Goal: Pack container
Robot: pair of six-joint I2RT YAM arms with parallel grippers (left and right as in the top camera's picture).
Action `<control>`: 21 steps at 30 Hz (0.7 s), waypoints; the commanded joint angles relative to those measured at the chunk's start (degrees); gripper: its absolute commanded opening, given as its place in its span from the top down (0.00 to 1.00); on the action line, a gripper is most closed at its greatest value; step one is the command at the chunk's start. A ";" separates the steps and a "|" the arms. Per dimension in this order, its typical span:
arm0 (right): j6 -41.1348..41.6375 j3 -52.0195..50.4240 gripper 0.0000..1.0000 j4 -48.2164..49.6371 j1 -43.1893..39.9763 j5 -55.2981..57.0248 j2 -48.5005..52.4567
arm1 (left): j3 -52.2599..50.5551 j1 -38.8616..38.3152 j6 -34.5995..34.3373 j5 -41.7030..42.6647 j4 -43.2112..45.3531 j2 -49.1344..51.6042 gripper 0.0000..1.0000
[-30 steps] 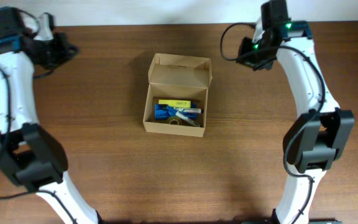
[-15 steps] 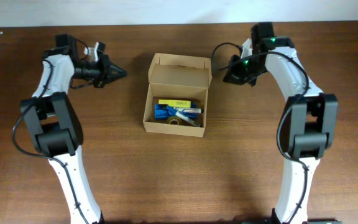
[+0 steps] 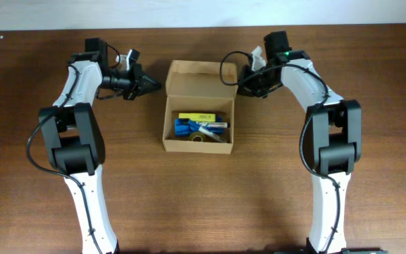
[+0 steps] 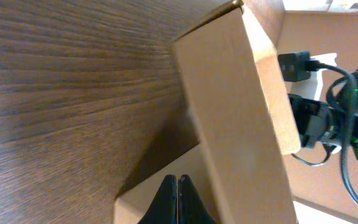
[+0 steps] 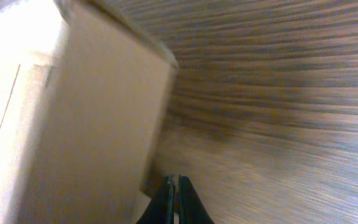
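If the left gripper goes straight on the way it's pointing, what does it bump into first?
Probably the cardboard box. The shut left gripper points at its side, near the raised flap lid, close by. Exact height is hard to judge.

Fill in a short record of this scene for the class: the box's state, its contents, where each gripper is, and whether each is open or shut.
Container: small tan cardboard box, at the centre of the brown wooden table
Lid: hinged flap open, standing at the far side
Contents: blue and yellow items; details too small to tell
Left gripper: shut, empty, beside the flap's left edge
Right gripper: shut, empty, beside the flap's right edge
Contact with box: cannot tell
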 commanded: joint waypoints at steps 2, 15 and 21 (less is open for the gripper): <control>-0.37 -0.02 0.96 0.33 0.09 -2.19 0.00 | -0.20 -0.42 -1.14 -2.36 0.28 1.18 0.99; -1.44 -0.02 0.96 2.69 0.04 -5.01 0.00 | -0.20 -0.39 -5.77 -3.34 4.28 2.47 0.98; -1.44 -0.02 0.96 2.91 0.04 -5.01 0.00 | -0.20 -0.39 -10.14 -0.31 9.46 5.07 0.99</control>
